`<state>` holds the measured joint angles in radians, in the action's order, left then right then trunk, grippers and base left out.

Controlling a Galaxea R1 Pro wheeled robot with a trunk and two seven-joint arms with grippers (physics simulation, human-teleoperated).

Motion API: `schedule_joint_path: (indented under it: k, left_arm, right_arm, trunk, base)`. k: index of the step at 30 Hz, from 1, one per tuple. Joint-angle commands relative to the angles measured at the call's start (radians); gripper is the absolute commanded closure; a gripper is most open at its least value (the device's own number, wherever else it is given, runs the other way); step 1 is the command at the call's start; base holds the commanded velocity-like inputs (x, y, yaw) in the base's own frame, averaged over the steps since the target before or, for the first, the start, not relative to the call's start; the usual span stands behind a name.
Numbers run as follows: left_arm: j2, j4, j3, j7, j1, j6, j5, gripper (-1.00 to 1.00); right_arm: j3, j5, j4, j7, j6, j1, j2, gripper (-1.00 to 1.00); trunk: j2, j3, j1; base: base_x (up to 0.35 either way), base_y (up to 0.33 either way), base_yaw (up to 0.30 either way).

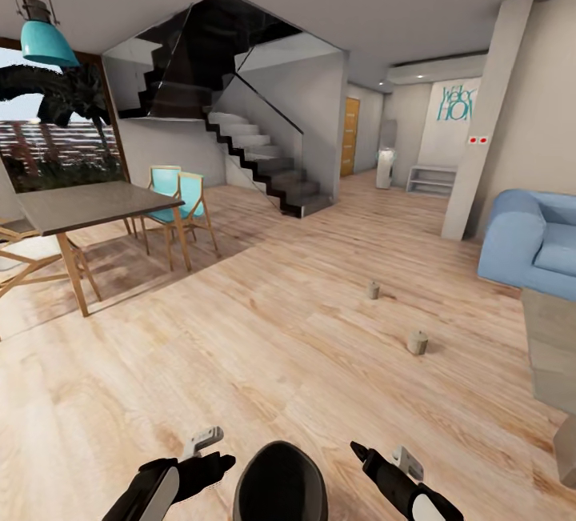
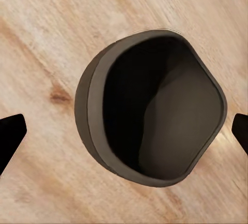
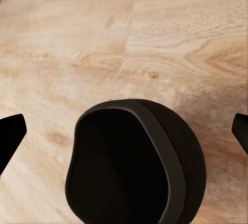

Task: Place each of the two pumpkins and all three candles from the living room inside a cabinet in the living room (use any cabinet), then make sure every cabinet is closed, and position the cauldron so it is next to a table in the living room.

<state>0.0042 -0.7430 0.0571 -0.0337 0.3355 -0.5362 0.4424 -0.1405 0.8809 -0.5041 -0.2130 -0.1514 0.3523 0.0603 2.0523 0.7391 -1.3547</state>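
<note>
Wooden floor carries two candles ahead near the blue sofa, while the cauldron sits between both arms, left fingers and right fingers spread wide, seemingly ready to clasp it.

Light wood plank floor. Far left: dining table, teal chairs, window. Far centre: dark staircase. Right: blue sofa.
</note>
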Motion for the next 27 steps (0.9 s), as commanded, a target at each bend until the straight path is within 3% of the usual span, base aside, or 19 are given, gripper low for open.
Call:
schedule_joint_path:
  k: [1, 18, 27]
  left_arm:
    - [0.0, -0.001, 0.001, -0.002, 0.0, -0.004, 0.0, -1.0]
    - [-0.002, -0.001, 0.001, -0.003, 0.0, -0.004, 0.0, -1.0]
    - [0.0, -0.001, -0.003, -0.005, 0.0, 0.014, -0.001, -1.0]
  right_arm:
    - [-0.005, 0.007, -0.001, 0.0, -0.002, 0.0, 0.001, -1.0]
    - [-0.005, 0.004, -0.001, 0.005, 0.001, 0.0, 0.0, -1.0]
    - [-0.005, -0.002, -0.001, 0.004, 0.001, 0.0, -0.001, -1.0]
  trunk:
    - [0.0, 0.001, 0.0]
    - [0.0, 0.001, 0.0]
    - [0.063, 0.029, -0.035]
  base:
    - [0.239, 0.033, 0.0]
    - [0.039, 0.004, 0.0]
    - [0.0, 0.0, 0.0]
